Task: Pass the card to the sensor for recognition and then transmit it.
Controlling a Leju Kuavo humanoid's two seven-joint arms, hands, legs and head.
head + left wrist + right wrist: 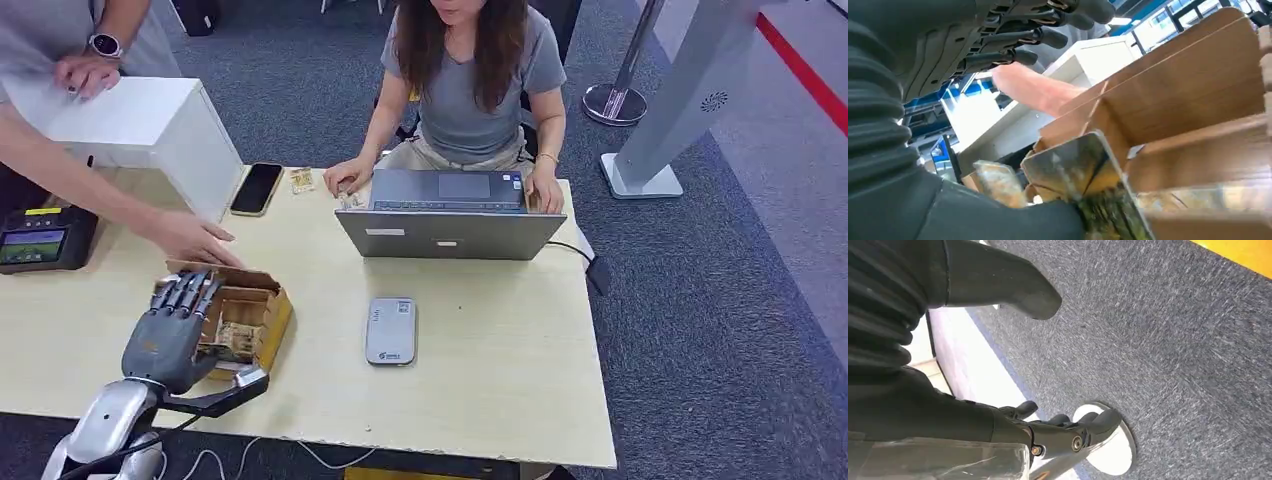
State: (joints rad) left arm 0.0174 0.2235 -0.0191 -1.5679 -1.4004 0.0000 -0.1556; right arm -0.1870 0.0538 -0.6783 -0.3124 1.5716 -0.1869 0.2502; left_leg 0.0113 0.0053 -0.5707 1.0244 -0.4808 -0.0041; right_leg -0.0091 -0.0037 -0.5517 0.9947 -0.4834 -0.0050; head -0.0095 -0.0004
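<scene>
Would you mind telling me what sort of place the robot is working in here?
Probably a reception or check-in desk: a person sits at a laptop, a card reader lies on the table, and a stanchion base stands on grey carpet.

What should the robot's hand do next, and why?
Probably close the left hand on a card and lift it out. The hand is over the wooden box, fingers spread, with the thumb beside the cards, and the sensor lies empty.

office or reception area: grey carpet (300, 70), table (480, 350) with laptop (450, 215), card terminal (40, 240), barrier post (620, 95), people at work.
</scene>
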